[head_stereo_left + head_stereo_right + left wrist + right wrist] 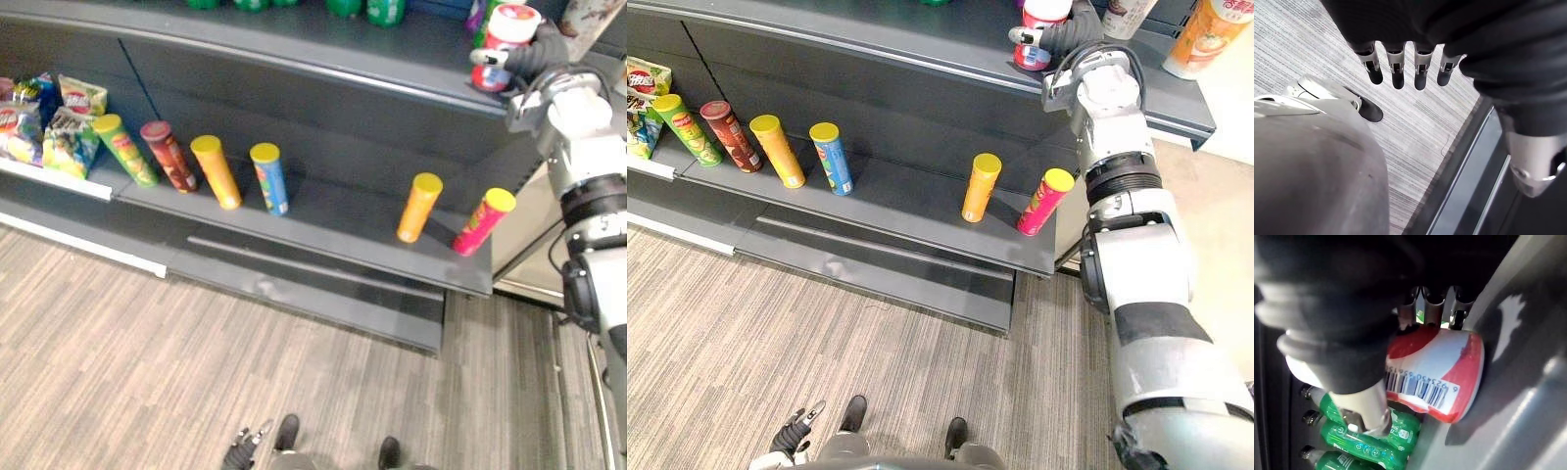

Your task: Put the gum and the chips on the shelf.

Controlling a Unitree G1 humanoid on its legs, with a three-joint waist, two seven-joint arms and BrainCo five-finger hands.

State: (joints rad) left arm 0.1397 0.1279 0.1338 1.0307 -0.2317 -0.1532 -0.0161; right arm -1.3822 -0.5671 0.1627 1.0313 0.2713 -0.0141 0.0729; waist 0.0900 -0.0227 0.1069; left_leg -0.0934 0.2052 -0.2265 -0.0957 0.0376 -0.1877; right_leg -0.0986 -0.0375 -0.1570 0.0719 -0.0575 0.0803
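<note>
A dark grey metal shelving unit (323, 137) runs along the far side, its lower shelf (343, 211) set above a stepped base plinth (313, 284). The floor (147, 372) is carpet in fine grey-brown stripes, evenly lit.

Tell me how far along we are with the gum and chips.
Done: six chip tubes stand on the lower shelf. In hand: the right hand grips the gum tub at the upper shelf. The left hand hangs open, empty. Left: releasing the tub.
</note>
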